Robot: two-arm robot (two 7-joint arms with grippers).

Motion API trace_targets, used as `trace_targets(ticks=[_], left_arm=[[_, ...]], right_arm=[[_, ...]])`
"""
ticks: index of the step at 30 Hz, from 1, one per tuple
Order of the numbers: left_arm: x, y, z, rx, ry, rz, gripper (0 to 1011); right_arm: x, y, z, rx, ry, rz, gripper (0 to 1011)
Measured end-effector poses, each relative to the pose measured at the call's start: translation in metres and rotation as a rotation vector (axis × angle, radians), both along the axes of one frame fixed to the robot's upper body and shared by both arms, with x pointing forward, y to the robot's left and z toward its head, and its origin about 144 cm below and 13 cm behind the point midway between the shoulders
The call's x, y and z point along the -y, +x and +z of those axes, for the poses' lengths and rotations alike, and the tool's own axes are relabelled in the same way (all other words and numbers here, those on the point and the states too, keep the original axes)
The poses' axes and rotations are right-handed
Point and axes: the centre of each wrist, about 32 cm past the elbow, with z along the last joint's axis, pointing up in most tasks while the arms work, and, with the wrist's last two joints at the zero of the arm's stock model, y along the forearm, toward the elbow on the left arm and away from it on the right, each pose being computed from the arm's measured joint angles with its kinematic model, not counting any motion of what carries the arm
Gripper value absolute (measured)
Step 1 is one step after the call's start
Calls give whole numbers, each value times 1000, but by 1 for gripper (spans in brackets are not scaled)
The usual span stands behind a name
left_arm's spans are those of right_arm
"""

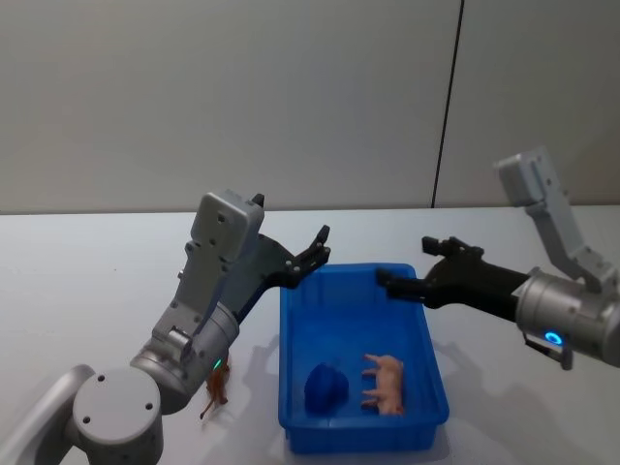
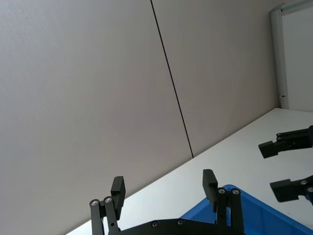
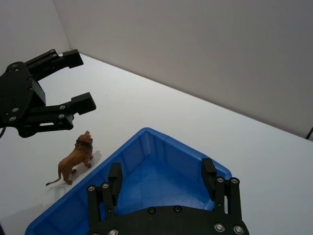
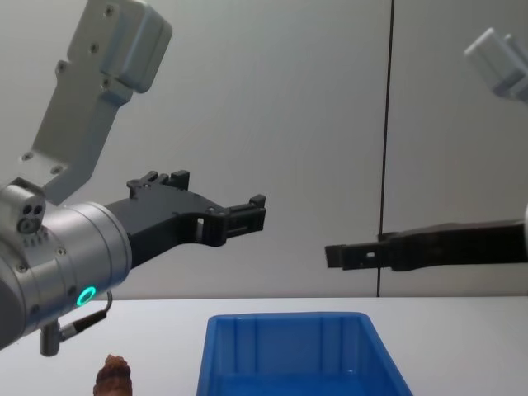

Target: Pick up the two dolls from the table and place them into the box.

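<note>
The blue box [image 1: 293, 368] sits on the white table [image 1: 97, 271] before me. Inside it lie the rounded blue doll [image 1: 326, 387] and a pink pig figure [image 1: 386, 383]. The brown doll [image 1: 217, 390], a lion shape [image 3: 76, 159], stands on the table just left of the box, partly hidden behind my left arm; its top [image 4: 113, 375] pokes up in the chest view. My left gripper [image 1: 315, 247] hovers open and empty above the box's far left corner. My right gripper [image 1: 387, 281] hangs open and empty over the box's far end.
Grey wall panels with a dark seam [image 1: 448, 107] rise behind the table. In the chest view both grippers, left [image 4: 256, 213] and right [image 4: 334, 256], hang well above the box rim [image 4: 285, 316]. Bare tabletop [image 3: 161, 107] lies around the box.
</note>
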Motion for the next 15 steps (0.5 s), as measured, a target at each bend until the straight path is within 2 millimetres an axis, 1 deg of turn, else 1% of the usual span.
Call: trace_targets(ticks=[7, 15], left_arm=[[0, 0, 0, 1, 0, 0, 1003], [0, 0, 0, 1, 0, -1, 1003]], right_arm=[[11, -7, -4, 62, 30, -38, 1001], [23, -16, -11, 158, 113, -100, 1001]])
